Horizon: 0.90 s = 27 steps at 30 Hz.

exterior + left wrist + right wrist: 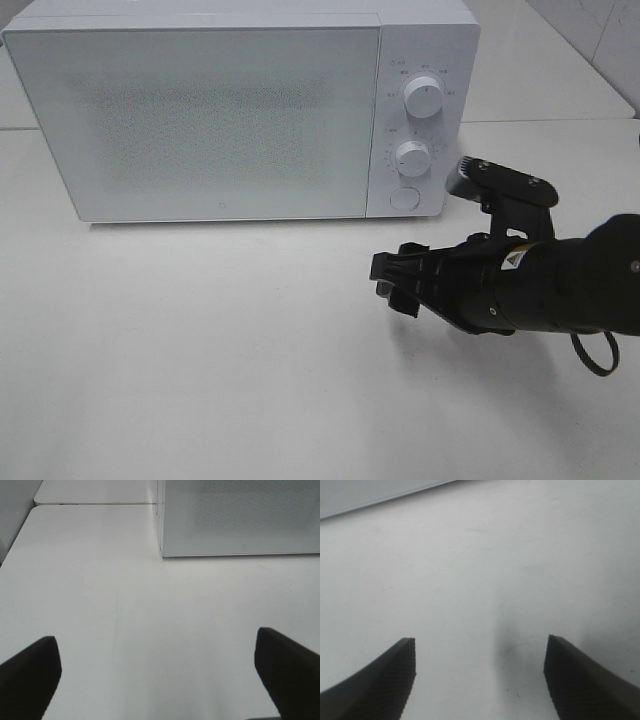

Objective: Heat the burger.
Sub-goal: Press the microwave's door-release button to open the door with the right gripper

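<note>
No burger shows in any view; the microwave (200,110) is closed. Left fingers (30,677) and right fingers (380,680) hang spread, empty. Likely soft and stacked, it wants a gentle side grip.

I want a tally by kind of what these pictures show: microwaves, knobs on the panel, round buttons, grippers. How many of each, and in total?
Microwave: 1
Knobs: 2 (upper knob, lower knob)
Round button: 1
Grippers: 2 (left gripper, right gripper)
Total: 6
</note>
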Motion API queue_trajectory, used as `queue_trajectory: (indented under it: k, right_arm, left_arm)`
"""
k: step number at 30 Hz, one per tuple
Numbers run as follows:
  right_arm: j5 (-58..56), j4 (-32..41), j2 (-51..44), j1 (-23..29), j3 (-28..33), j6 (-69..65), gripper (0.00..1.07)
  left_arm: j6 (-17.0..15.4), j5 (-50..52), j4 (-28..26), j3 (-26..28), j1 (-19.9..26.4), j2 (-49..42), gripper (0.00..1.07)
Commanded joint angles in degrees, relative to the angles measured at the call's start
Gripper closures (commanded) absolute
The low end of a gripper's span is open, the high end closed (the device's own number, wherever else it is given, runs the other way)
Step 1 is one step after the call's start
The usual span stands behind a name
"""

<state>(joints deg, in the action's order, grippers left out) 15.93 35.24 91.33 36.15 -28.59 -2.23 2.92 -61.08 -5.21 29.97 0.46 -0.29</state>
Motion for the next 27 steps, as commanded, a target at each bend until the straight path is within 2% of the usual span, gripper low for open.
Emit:
queue_trajectory:
  k: [1,12,17,20,21,23,27]
  right_arm:
    - [-5.56,0.00,-0.69,-0.17,-2.01,5.61,0.37]
    - [-25.73,-0.86,-0.69,-0.17,-10.60,19.37,0.37]
    - [-39.48,-8.54,-0.69,-0.17,-16.90,18.96,0.37]
    - [-44.06,-10.94,-0.69,-0.17,-18.96,18.28,0.37]
    - [-49.22,-13.58,-0.69,-0.17,-21.14,17.65,0.38]
    - [-51.17,-14.50,-0.69,-0.17,-22.12,17.42,0.39]
    - [-62.80,-18.28,-0.69,-0.17,-25.61,16.90,0.41]
  left_arm:
    - [-0.34,0.23,-0.17,0.00,0.23,-1.09,0.09]
    - [-0.34,0.23,-0.17,0.00,0.23,-1.09,0.09]
    - [-0.34,0.23,-0.17,0.00,0.23,-1.09,0.09]
    - [-0.34,0.23,-0.17,0.00,0.23,-1.09,0.09]
    - [-0.34,0.23,-0.17,0.00,0.23,-1.09,0.09]
    - [-0.34,0.23,-0.17,0.00,0.23,-1.09,0.09]
    - [-0.34,0.23,-0.17,0.00,0.23,-1.09,0.09]
